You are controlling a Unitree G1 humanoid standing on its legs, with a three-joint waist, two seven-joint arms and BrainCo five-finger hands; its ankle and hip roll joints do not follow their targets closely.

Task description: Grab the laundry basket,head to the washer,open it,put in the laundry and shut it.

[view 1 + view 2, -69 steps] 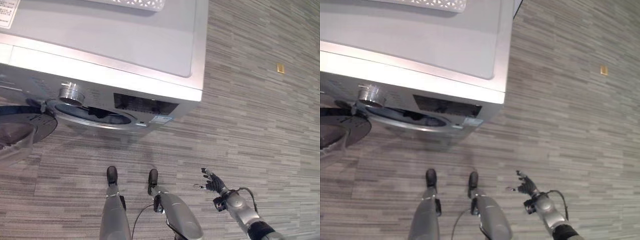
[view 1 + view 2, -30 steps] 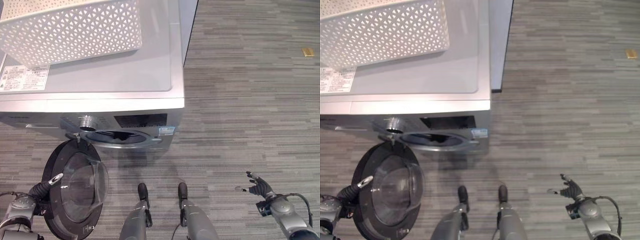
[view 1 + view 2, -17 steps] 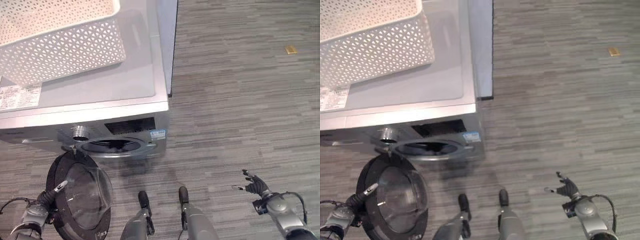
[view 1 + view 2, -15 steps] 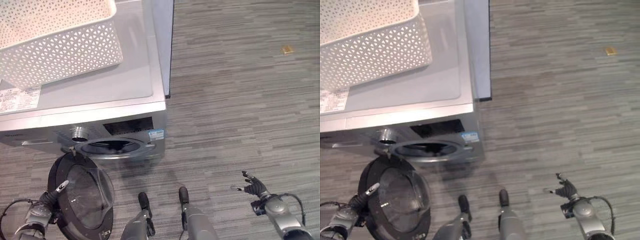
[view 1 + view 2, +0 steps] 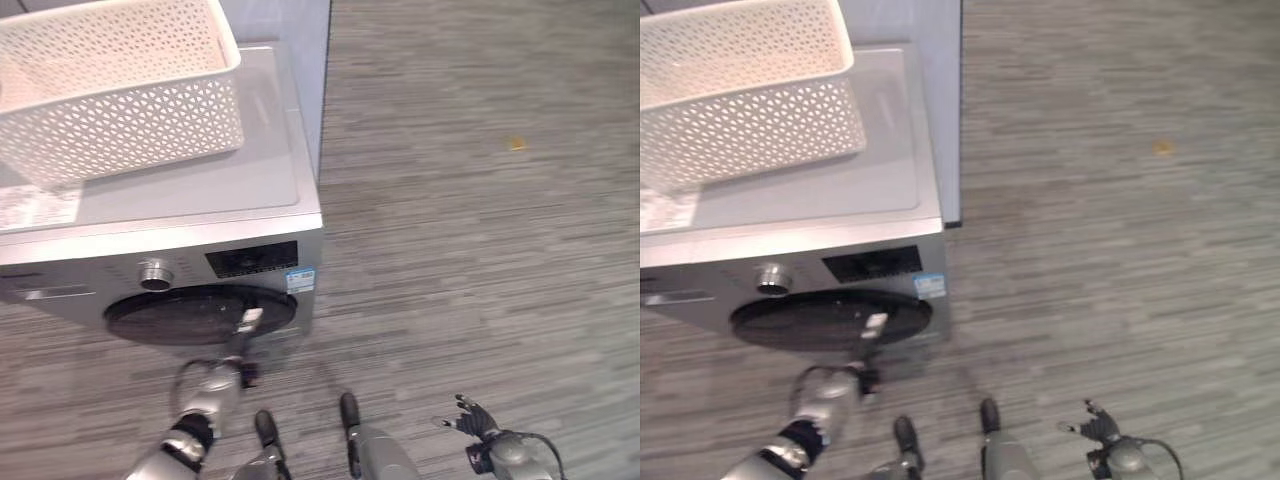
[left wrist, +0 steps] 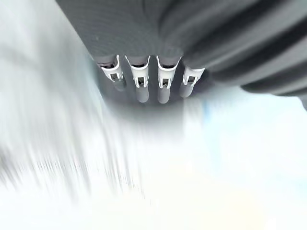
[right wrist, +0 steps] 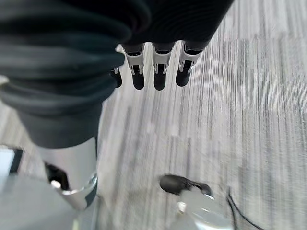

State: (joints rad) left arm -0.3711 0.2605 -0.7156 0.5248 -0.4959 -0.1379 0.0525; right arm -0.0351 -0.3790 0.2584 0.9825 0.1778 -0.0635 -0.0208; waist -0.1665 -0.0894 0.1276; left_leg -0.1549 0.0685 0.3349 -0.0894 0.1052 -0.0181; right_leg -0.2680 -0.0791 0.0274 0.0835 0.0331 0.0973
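**Left hand at the washer door, basket parked on top**

Left hand [image 5: 215, 383] reaches up to the lower rim of the round dark door [image 5: 200, 312] of the washing machine [image 5: 190, 205], its straight fingers laid against it; in its own wrist view the fingers [image 6: 139, 84] show extended, not curled. The door lies flush with the front panel and looks shut or almost shut. Right hand [image 5: 478, 420] hangs low over the floor [image 5: 480, 220], well apart from the machine, fingers spread and holding nothing.

The white perforated laundry basket [image 5: 110, 85] stands on the washer's lid, toward the back. No laundry can be seen in it from here. It is probably light and stiff, a plastic lattice that should flex a little; its rolled top rim is the likely place to take hold.

The door should swing on its hinge and need a firm, flat push near the edge opposite to latch. A control knob [image 5: 153, 274] and a dark display [image 5: 251, 258] sit above the door, clear of the hand. Nothing stands in the way.
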